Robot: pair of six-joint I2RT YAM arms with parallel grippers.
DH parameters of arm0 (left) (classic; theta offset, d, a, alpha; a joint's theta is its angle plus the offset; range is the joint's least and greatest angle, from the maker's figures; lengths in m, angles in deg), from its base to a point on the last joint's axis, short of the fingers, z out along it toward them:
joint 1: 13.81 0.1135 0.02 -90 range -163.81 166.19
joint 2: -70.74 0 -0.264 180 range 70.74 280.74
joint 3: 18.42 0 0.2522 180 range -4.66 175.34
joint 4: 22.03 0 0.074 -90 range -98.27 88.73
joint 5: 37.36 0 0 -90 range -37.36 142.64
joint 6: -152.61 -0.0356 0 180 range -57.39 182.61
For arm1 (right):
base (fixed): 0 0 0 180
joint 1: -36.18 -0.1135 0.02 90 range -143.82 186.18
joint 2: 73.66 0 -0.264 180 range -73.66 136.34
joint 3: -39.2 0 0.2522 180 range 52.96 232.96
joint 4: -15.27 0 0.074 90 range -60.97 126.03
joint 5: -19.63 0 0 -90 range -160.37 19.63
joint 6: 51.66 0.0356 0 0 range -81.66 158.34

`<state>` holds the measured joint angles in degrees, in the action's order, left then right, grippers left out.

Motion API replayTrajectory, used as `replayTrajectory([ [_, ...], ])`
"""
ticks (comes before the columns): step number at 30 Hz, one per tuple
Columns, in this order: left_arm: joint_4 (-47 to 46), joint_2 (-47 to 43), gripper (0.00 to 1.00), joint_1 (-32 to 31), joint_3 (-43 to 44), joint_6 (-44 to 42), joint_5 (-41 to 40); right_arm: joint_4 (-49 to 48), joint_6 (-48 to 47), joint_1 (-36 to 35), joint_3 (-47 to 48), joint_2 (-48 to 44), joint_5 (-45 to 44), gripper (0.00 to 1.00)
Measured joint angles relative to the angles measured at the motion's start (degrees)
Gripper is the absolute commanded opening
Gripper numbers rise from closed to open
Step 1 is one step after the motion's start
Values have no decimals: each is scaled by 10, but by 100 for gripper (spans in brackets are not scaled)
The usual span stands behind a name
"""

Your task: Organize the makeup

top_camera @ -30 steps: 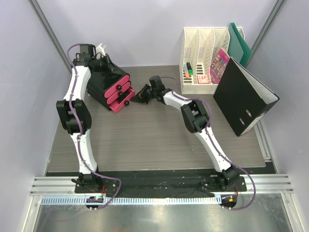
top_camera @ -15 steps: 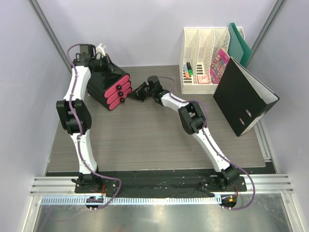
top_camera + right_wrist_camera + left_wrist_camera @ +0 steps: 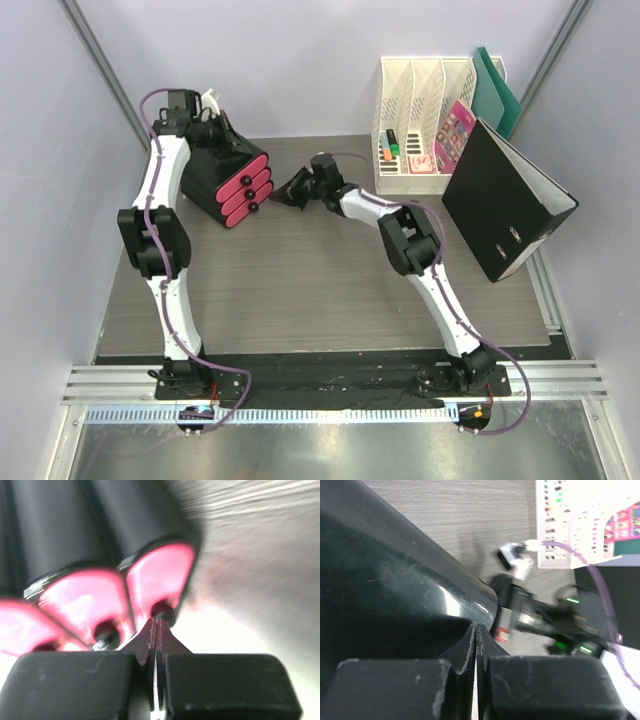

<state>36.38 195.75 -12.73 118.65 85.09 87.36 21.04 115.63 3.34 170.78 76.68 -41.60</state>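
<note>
No makeup shows in any view. The black box with three pink drawers stands at the back left, all drawers pushed in flush. My left gripper is shut and empty, resting on the box's back top edge; in the left wrist view its tips lie against the glossy black box. My right gripper is shut and empty just right of the drawers. In the right wrist view its tips sit right at the black knob of one pink drawer.
A white file rack at the back right holds orange and green markers and a pink card. A green folder stands behind it. A black binder leans at the right.
The lowest pink drawer stood pulled out a second ago; my right gripper moved left against it and it is now flush. The gripper has since eased slightly right. The left arm stayed put.
</note>
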Motion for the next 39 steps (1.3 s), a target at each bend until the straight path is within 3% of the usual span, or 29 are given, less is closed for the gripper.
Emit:
replayTrajectory([
  [5,-12,-17,1,-4,-10,13,-44,70,-105,17,-42,-111,-19,5],
  [9,-54,-41,8,-3,-50,28,-69,152,-210,28,-55,-210,-61,15],
  [10,-68,-53,21,-3,-68,29,-79,175,-236,31,-60,-234,-76,18],
  [13,-94,-97,42,-3,-122,31,-109,245,-303,37,-73,-297,-124,26],
  [17,-109,-140,59,-3,-137,30,-129,318,-366,38,-111,-352,-184,43],
  [20,-121,-171,69,-3,-145,26,-133,374,-406,38,-148,-379,-231,65],
  [21,-123,-185,71,-3,-152,23,-135,392,-418,38,-159,-386,-249,69],
  [22,-123,-198,93,-7,-158,20,-137,409,-430,38,-169,-393,-266,72],
  [23,-123,-210,97,-9,-167,12,-143,422,-443,38,-181,-400,-282,77],
  [31,-113,-282,100,-44,-247,-26,-181,457,-514,38,-275,-510,-357,99],
  [39,-96,-305,100,-52,-294,-36,-217,407,-554,38,-341,-635,-403,100],
])
